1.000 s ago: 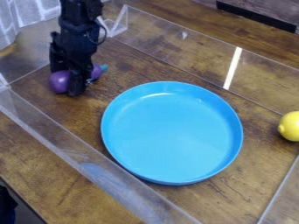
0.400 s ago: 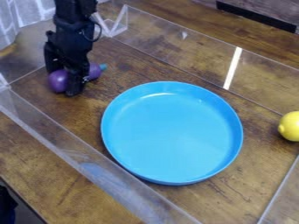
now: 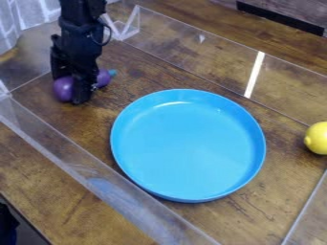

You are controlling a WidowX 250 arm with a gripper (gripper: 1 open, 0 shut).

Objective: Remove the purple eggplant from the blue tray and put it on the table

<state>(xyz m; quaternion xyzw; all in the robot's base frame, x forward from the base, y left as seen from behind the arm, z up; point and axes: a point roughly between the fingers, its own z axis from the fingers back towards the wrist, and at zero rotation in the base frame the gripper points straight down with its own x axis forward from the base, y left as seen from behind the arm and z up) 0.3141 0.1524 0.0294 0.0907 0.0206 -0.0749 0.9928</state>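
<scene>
I see the dark wood desk [image 3: 76, 206] carrying the blue tray [image 3: 188, 144] at its middle, nothing lying in it. My tool [image 3: 76, 84] stands near the desk's far left corner, pointing down with jaws spread wide. The purple eggplant [image 3: 65, 88] lies on the desk between the fingers, its stem poking right; a lemon [image 3: 316, 138] sits at the right edge.

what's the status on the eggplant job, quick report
Gripper jaws open, straddling the purple eggplant. Eggplant lies on the table, off the blue tray. Tray bare; lemon far right, nothing in the way.
</scene>
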